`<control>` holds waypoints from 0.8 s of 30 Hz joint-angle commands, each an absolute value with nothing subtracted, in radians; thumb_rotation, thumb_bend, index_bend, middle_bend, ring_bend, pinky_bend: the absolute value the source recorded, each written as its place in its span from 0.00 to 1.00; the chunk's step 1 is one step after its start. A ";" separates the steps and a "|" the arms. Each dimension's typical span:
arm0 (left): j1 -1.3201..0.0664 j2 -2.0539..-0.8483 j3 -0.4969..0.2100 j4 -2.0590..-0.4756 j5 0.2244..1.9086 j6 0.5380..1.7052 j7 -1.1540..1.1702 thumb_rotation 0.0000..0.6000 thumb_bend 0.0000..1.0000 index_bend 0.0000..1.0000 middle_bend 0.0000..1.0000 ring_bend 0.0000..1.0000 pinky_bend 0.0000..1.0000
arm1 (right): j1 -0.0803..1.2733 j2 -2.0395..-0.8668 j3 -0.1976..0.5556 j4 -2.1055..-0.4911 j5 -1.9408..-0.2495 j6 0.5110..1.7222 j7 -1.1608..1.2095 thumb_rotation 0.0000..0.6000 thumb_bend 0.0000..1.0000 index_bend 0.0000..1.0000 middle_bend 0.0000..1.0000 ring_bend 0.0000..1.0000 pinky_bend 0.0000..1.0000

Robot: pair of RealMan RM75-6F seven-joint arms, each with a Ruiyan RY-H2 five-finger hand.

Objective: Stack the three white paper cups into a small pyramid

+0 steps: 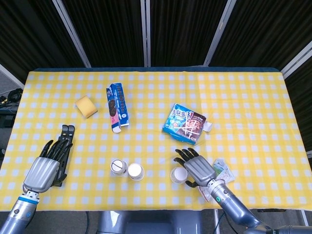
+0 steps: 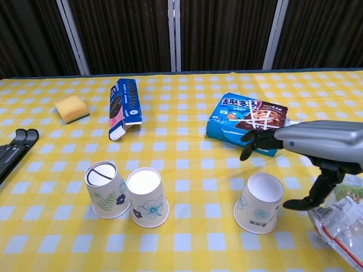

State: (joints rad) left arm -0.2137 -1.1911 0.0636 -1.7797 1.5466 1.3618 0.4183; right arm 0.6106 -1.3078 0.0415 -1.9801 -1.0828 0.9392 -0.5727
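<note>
Chest view shows the right hand (image 2: 317, 147), fingers apart and empty, beside a lone inverted paper cup (image 2: 260, 203), likely light and crushable, best gripped gently around its sides.

The setting looks like a robotics lab or test booth rather than a home. Black pleated curtains (image 1: 185, 29) on metal frame bars (image 1: 145, 31) wall in a single table (image 1: 243, 92) under a yellow checked cloth, on which unrelated props lie scattered: a sponge (image 1: 86, 106), a biscuit box (image 1: 117, 107) and a snack packet (image 1: 186, 123).
</note>
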 commanded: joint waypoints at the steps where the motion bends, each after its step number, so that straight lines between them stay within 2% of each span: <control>1: -0.214 -1.191 0.062 -1.780 1.546 1.358 0.420 1.00 0.22 0.00 0.00 0.00 0.00 | 0.622 -1.326 0.036 -1.966 -1.064 0.937 -0.576 1.00 0.17 0.21 0.00 0.00 0.00; 6: -0.214 -1.190 0.058 -1.779 1.542 1.351 0.419 1.00 0.22 0.00 0.00 0.00 0.00 | 0.632 -1.353 0.027 -1.938 -1.054 0.933 -0.565 1.00 0.20 0.27 0.01 0.00 0.00; 13: -0.213 -1.189 0.055 -1.780 1.540 1.346 0.418 1.00 0.22 0.00 0.00 0.00 0.00 | 0.631 -1.392 0.024 -1.905 -1.075 0.957 -0.543 1.00 0.29 0.40 0.09 0.00 0.00; 24: -0.211 -1.190 0.051 -1.781 1.538 1.342 0.424 1.00 0.22 0.00 0.00 0.00 0.00 | 0.642 -1.386 0.050 -1.937 -1.113 0.997 -0.532 1.00 0.30 0.43 0.11 0.00 0.00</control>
